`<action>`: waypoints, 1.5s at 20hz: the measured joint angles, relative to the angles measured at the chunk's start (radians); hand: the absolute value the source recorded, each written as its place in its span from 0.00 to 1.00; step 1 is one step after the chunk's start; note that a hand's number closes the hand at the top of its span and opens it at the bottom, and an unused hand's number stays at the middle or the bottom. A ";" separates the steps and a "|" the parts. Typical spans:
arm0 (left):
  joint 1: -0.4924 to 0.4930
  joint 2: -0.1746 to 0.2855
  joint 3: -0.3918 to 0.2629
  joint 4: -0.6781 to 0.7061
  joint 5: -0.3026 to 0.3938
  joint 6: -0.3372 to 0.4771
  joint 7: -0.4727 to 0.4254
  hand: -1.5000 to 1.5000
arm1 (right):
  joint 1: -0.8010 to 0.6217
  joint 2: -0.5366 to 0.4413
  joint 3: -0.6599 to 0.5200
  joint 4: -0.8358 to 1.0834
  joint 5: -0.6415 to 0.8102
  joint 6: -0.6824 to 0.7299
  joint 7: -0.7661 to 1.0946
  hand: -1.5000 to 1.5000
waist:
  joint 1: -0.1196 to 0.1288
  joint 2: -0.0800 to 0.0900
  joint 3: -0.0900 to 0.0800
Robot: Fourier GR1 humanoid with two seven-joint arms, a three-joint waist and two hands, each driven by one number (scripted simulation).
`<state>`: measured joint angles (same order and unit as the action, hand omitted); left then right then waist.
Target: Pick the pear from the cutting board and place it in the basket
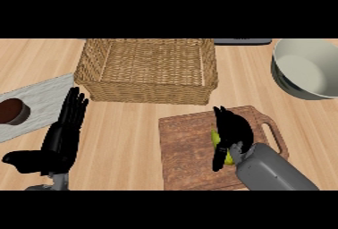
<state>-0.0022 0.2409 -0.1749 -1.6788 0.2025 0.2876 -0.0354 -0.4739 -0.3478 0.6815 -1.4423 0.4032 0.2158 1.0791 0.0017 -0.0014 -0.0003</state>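
so far left there's a grey mat (46, 96) with a dark cup (13, 112) on it, then the left hand (63, 134) parked at that side of the worktop (125, 143), fingers straight, holding nothing. basket (145, 91) sits up top in the middle, just behind the board (188, 152). on the board the right hand (232, 132) is curled over the pear (215, 137), only slivers of yellow-green peeking out by the thumb, so I'd call it grabbed but not lifted yet. big bowl (307, 67) far right. my worry: the pear's round and mostly hidden, so it could roll out on the lift, or a low carry clips the basket's near wall
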 measured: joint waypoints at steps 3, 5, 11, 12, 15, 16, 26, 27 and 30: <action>-0.010 -0.016 -0.008 0.006 -0.024 0.008 0.009 0.50 | 0.026 0.017 -0.010 0.018 0.019 0.010 -0.021 1.00 | 0.000 0.000 0.000; -0.010 -0.025 -0.009 0.014 -0.032 0.008 0.003 0.50 | 0.031 0.014 -0.001 0.016 0.028 0.031 -0.039 1.00 | 0.000 -0.002 -0.002; -0.008 -0.014 0.025 0.007 -0.021 -0.025 0.013 0.50 | 0.017 0.035 0.008 0.067 0.088 0.080 -0.083 1.00 | 0.001 -0.009 -0.008; -0.017 -0.019 0.028 0.020 -0.025 -0.026 0.010 0.50 | 0.018 0.037 0.009 0.066 0.101 0.087 -0.090 1.00 | 0.000 -0.009 -0.008; -0.003 -0.031 0.029 0.008 -0.028 -0.032 0.005 0.50 | 0.032 0.040 0.014 0.033 0.133 0.112 -0.095 1.00 | -0.001 -0.009 -0.007; 0.001 -0.042 0.024 0.016 -0.038 -0.029 -0.003 0.50 | 0.035 0.043 0.009 0.032 0.144 0.120 -0.103 1.00 | -0.001 -0.008 -0.007; -0.050 -0.053 -0.011 -0.009 -0.051 -0.063 0.043 0.50 | -0.152 0.286 0.102 0.167 0.281 -0.028 -0.076 1.00 | 0.100 0.017 -0.001; -0.057 -0.053 -0.016 -0.007 -0.051 -0.069 0.044 0.50 | -0.177 0.298 0.115 0.177 0.293 -0.057 -0.072 1.00 | 0.117 0.020 -0.001; -0.077 -0.063 -0.034 0.002 -0.055 -0.076 0.047 0.50 | -0.260 0.322 0.136 0.202 0.309 -0.150 -0.061 1.00 | 0.149 0.026 0.000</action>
<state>-0.0796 0.1781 -0.2088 -1.6770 0.1473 0.2117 0.0119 -0.7339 -0.0257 0.8180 -1.2403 0.7119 0.0659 1.0180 0.1505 0.0249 -0.0005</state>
